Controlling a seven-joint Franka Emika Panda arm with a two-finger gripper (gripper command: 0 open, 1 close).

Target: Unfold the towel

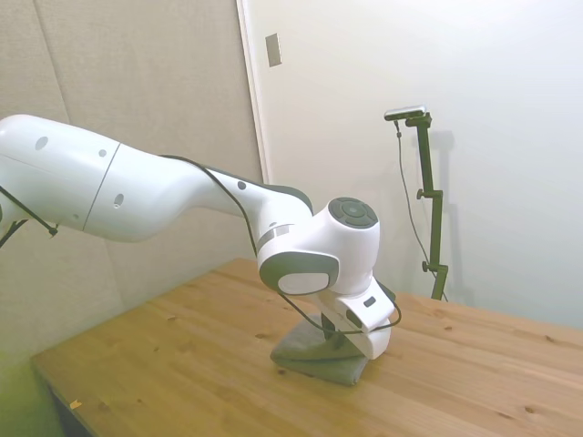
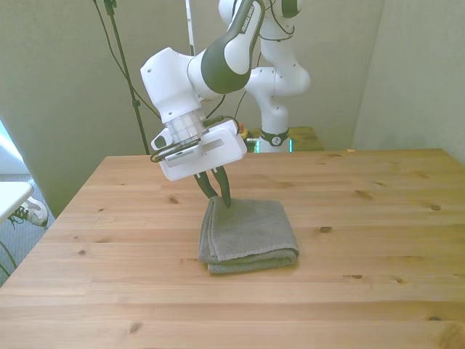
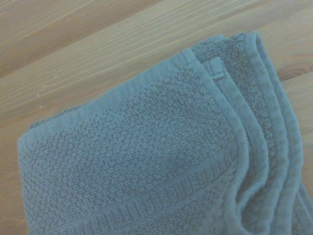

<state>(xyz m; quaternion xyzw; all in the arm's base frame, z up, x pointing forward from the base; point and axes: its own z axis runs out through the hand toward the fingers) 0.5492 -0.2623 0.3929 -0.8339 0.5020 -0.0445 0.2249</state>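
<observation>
The grey terry towel [image 2: 251, 234] lies folded in layers on the wooden table [image 2: 363, 218], flat, with its stacked edges toward the front view's left. My gripper [image 2: 220, 201] tilts down onto the towel's far corner on that side. Its dark fingers [image 2: 224, 190] stand a narrow gap apart, open, with their tips at the towel's edge. From the side, the towel [image 1: 314, 355] shows under the gripper head, which partly hides the fingers. The wrist view shows the towel [image 3: 146, 161] close up, its layered hems fanned at one corner and curving inward at one spot.
Bare wood surrounds the towel on all sides. A wall stands behind the table in the side view. Beyond the table's edge at the front view's left, a white surface [image 2: 11, 196] and a shoe [image 2: 33, 212] sit lower down.
</observation>
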